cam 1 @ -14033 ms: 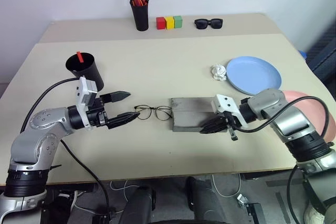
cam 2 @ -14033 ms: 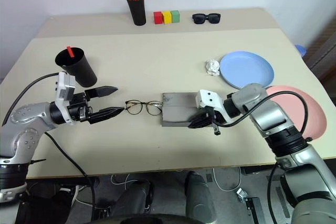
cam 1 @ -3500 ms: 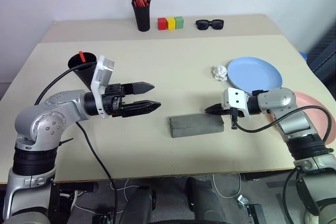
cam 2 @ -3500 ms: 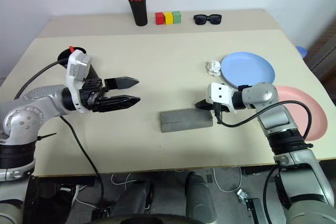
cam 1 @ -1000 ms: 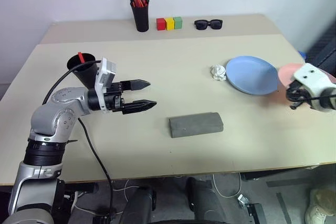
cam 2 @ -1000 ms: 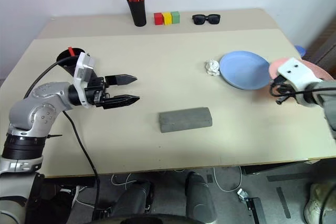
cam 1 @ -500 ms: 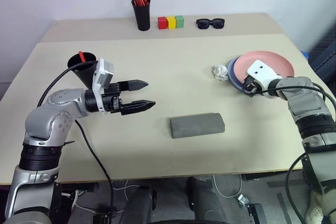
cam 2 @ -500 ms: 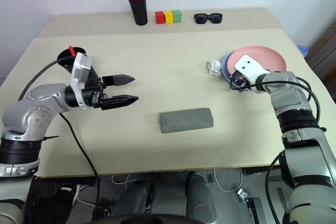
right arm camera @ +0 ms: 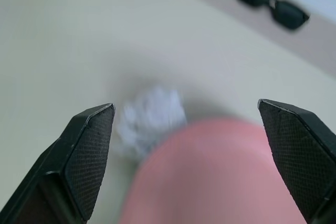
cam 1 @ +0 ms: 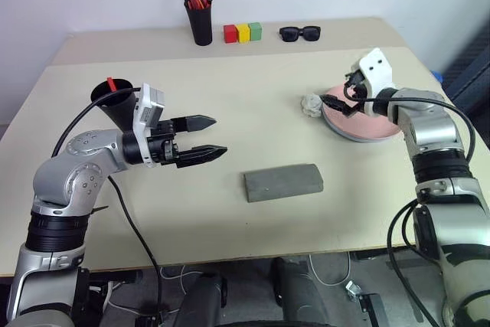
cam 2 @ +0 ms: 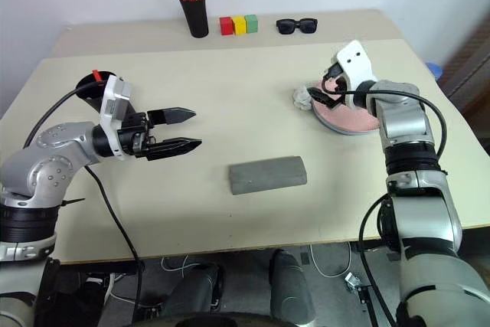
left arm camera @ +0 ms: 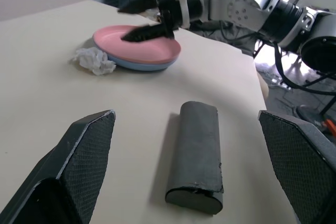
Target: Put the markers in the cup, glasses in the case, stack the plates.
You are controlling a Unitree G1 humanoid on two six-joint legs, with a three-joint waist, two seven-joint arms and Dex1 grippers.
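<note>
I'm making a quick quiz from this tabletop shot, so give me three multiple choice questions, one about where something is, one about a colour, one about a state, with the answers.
1. Where does the pink plate lie?
A. On top of the blue plate
B. Beside the grey case
C. Under the black cup

2. What colours are the three blocks at the table's far edge?
A. Blue, white, black
B. Red, yellow, green
C. Orange, pink, grey

3. How does the grey case stand?
A. Open with glasses showing
B. Shut, lying flat
C. Upright on one end

Answers:
1 A: the left wrist view shows a blue rim under the pink plate.
2 B: they stand in a row beside the pen pot.
3 B: its lid is down and no glasses show.
</note>
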